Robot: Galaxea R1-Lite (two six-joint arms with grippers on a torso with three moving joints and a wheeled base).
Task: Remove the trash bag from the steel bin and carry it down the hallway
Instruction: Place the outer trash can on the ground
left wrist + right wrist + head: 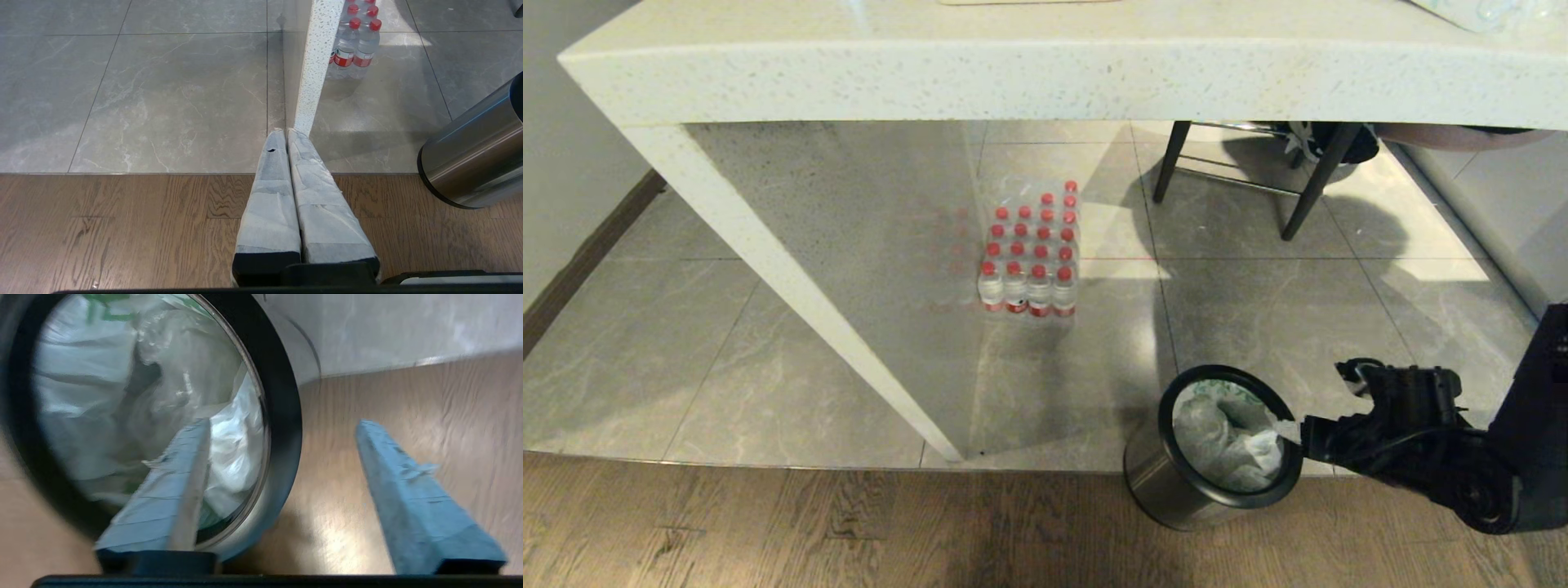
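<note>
The steel bin (1168, 482) stands where the wood floor meets the grey tiles, its black rim tipped towards me. The trash bag (1225, 437), crinkled white plastic with green print, lies inside it. My right gripper (1294, 434) reaches in from the right at rim height and is open. In the right wrist view the gripper (282, 424) straddles the bin's rim (286, 388): one taped finger (179, 486) is over the trash bag (122, 396), the other (408, 490) over the wood floor. My left gripper (286, 132) hangs shut and empty above the floor, left of the bin (478, 155). The hallway is out of view.
A white stone table (1045, 73) spans the top, its slanted leg (792, 278) coming down left of the bin. A pack of red-capped water bottles (1033, 253) sits on the tiles under it. Chair legs (1307, 188) stand at the back right.
</note>
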